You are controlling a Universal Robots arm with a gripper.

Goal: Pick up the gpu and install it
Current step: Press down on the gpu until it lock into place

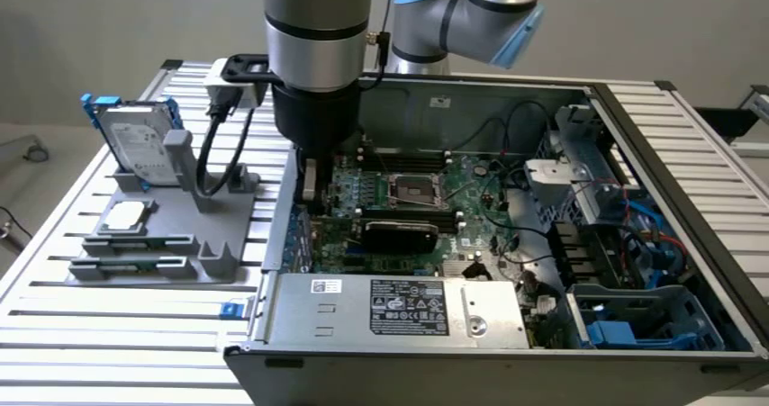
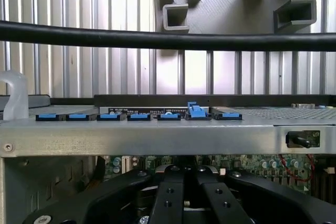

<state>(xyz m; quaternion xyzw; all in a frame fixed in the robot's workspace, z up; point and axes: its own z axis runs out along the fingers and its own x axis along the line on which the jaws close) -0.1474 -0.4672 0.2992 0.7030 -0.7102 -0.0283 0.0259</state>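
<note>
Gripper (image 1: 310, 179) lowered inside the open computer case (image 1: 673, 154), by the wall on the exterior view's left, jaws drawn together. The gpu (image 1: 308, 233) appears to stand on edge directly beneath it, at the motherboard (image 1: 481, 199) margin; whether the fingers (image 2: 169, 198) pinch it cannot be told. The hard drive (image 1: 135, 143) sits on the grey holder (image 1: 180, 244) outside the case.

Silver arm (image 1: 315, 10), pale-blue joint caps, black end effector (image 2: 184, 198) with screws.
</note>
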